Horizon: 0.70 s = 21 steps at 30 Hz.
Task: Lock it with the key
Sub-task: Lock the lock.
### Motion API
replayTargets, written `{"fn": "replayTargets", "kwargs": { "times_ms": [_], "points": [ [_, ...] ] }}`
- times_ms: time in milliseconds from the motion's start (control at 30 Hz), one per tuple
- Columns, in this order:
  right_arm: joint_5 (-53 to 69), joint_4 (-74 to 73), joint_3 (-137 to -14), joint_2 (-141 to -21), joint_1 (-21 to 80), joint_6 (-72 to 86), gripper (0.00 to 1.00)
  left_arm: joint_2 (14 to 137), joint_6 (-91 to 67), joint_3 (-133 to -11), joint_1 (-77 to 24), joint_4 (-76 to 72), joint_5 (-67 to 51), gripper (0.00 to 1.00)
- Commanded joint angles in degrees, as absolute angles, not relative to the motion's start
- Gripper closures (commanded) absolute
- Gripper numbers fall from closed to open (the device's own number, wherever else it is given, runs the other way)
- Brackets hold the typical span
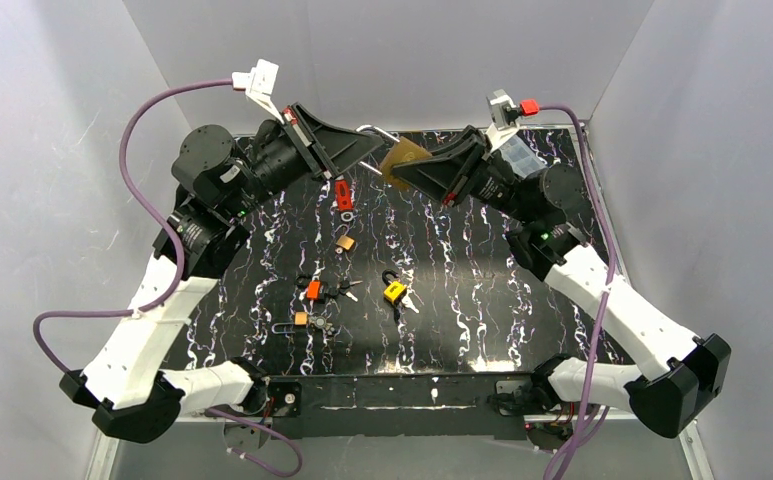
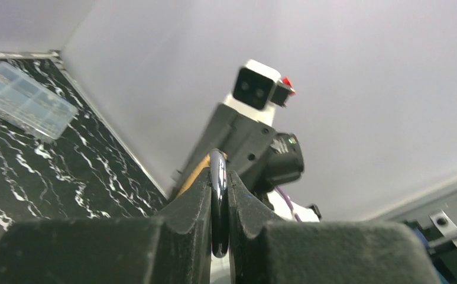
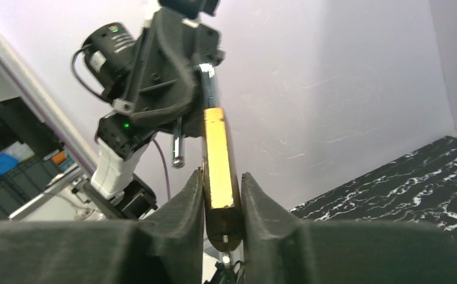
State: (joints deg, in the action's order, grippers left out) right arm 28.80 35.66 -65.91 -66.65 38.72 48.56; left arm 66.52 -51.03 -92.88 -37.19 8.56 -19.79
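— Where to look for the brass padlock [image 1: 405, 160]?

— Up at twelve o'clock in the top view, off the marbled table [image 1: 482, 300], between the two arms.

— Held how?

— Squeezed by its flat sides in the right gripper [image 3: 221, 176], clamped firmly on the body, turned edge-on to that wrist camera. Pinched by the shackle [image 2: 218, 225] in the left gripper [image 2: 219, 177], closed tight on the chrome bar.

— Locked or loose, at the shackle?

— Looks loose from the right wrist, with one leg hanging free at ten o'clock of the body. Cannot tell about a key under the body; too dark there.

— Anything else down on the table?

— Near the middle, a red lock [image 1: 343, 195], a small brass lock [image 1: 346, 241], an orange lock [image 1: 313, 290] and a yellow lock [image 1: 395, 292]. Over at one o'clock, behind the right arm, a clear plastic box [image 2: 25, 106].
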Motion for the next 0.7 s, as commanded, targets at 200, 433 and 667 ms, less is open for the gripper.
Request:
{"fn": "replayTargets", "kwargs": {
  "times_ms": [200,433,667],
  "points": [
    [28.70,30.99,-66.35,-61.23,39.14,49.08,0.99,59.32,-40.17,-92.29,-37.53,15.96,-21.25,0.69],
    [35.63,23.22,-62.60,-55.54,39.13,48.10,0.99,54.11,-32.20,-88.42,-37.48,25.74,-26.82,0.46],
    [41.60,22.41,-61.32,-53.76,39.25,49.29,0.99,54.78,-26.09,-89.05,-37.53,33.34,-28.53,0.42]
  ]
}}
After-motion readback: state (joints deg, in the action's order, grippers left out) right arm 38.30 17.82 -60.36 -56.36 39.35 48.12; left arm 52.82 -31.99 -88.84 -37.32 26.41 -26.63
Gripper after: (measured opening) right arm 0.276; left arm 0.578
